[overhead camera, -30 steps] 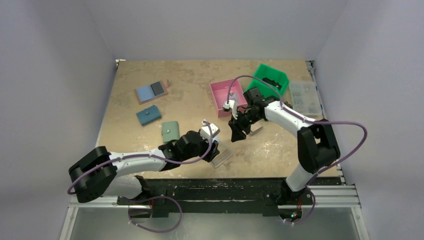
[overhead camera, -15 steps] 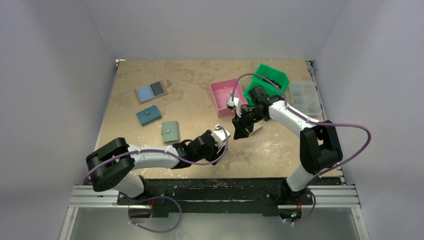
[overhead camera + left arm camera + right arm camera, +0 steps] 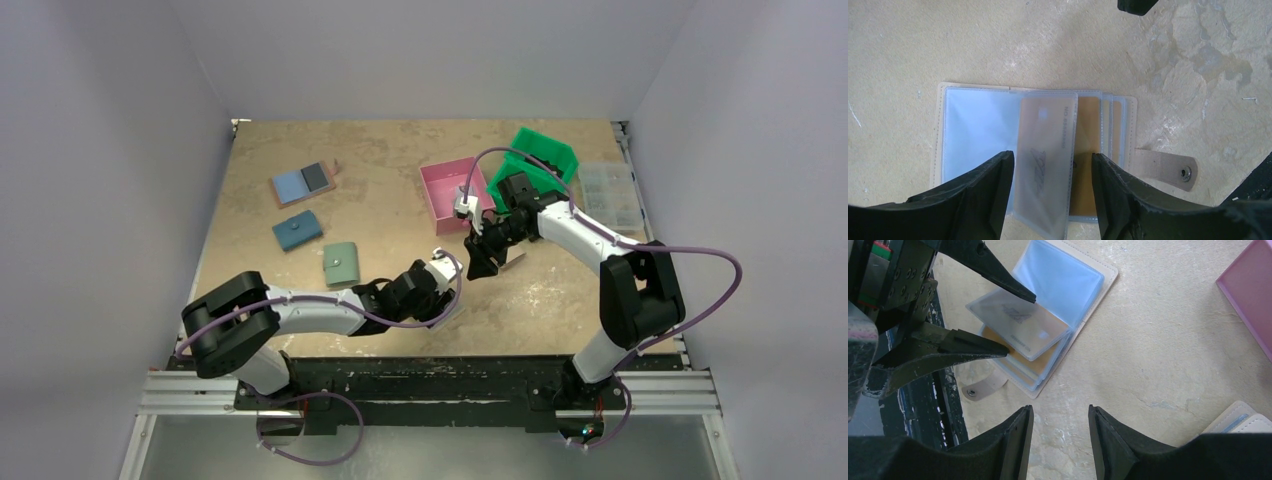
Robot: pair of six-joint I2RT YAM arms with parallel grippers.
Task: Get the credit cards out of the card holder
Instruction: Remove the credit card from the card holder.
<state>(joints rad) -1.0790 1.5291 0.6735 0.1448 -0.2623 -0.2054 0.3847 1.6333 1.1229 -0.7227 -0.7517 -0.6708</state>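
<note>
Squarely under left pincer (image 3: 1052,156), card holder (image 3: 973,125)

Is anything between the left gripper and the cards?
Only the clear sleeves: the cards sit inside them in the open holder. One sleeve stands raised between the left gripper's open fingers; nothing else blocks.

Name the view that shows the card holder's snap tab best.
Left wrist: the snap tab lies flat, fully visible, stud showing, at the edge of the open card holder. Right wrist shows it smaller and dimmer. In top external it is too small to make out.
</note>
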